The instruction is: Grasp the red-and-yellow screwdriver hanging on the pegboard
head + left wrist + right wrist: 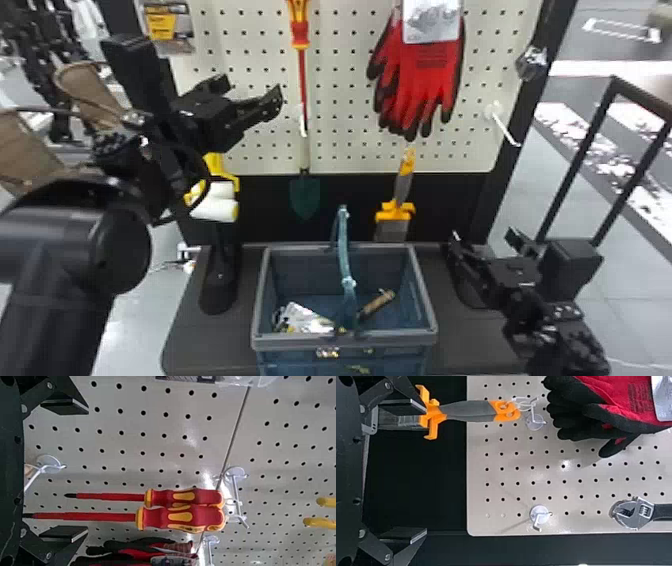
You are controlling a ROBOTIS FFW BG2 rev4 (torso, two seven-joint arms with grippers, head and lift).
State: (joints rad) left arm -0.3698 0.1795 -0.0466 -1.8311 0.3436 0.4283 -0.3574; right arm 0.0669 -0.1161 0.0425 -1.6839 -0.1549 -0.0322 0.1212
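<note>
Screwdriver hangs on pegboard | left claw spread wide, just left of its shaft, not touching | right claw wide, low beside basket

White pegboard stands upright behind low black table. On hooks, L to R: red-and-yellow screwdriver w/ green trowel below; red/black gloves w/ orange-handled scraper below; wrench at R edge. On table, centre: blue-grey basket.
</note>
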